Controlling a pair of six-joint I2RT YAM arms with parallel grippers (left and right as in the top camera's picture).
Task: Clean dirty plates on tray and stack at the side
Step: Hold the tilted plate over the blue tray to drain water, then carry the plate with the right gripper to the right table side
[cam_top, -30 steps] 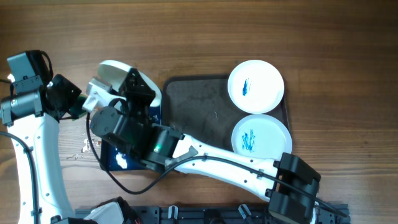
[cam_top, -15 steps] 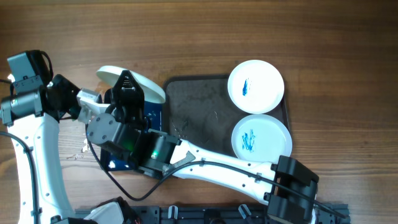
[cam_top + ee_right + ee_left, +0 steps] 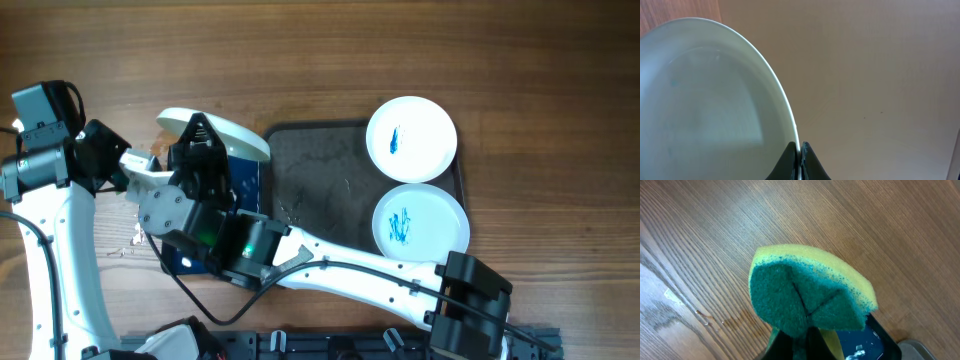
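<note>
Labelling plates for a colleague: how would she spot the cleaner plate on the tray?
On the dark tray, two white plates sit at the right end. Seen overhead, it is the upper plate, with one blue mark; the lower plate has a wider scribble.

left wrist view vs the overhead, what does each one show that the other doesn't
Only the left wrist view shows the green and yellow sponge up close, folded in the left pincer, and wet streaks on the wood. Only the overhead shows the grey tray carrying two blue-scribbled plates, and the right pincer holding a third plate tilted, left of that tray. Both show the wooden table and part of the small blue tray.
</note>
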